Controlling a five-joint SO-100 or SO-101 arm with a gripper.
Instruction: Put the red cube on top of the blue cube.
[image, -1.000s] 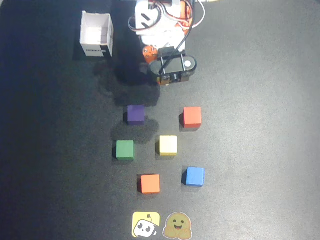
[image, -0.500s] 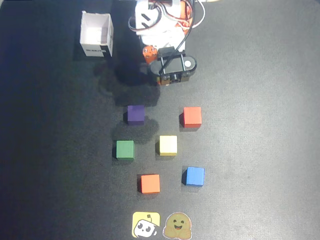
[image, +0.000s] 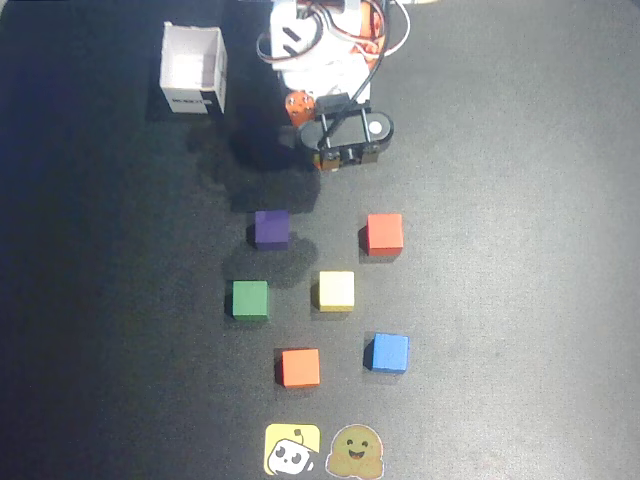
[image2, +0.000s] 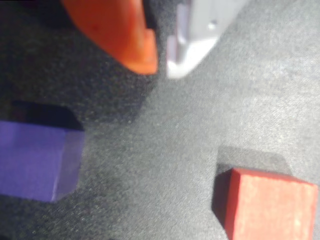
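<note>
Almost nothing is changed over the last second: in the overhead view the gripper (image: 340, 160) is found in the same spot at the upper middle of the frame, just below the arm's white base (image: 320, 50), and every cube is left where it lay, so the reach for the red cube has evidently not begun. The jaws are seen in the wrist view at the top of the frame, an orange finger (image2: 127, 37) and a pale grey finger (image2: 192, 42) drawn nearly together with only a thin gap between them, and nothing is held. The red cube (image: 384, 233) is placed right of centre in the overhead view, below the gripper and apart from it; in the wrist view it is shown at the lower right (image2: 267, 207). The blue cube (image: 389, 352) lies lower right of centre, well apart from the red one, with the yellow cube (image: 335, 290) between and to the left. A purple cube (image: 270, 228) sits left of the red cube, a green cube (image: 250, 299) lower left, and a more orange cube (image: 300, 367) near the bottom. A white open box (image: 193, 68) stands at the upper left. The whole task is judged still to be done: the jaws must be opened and lowered around the red cube first.
</note>
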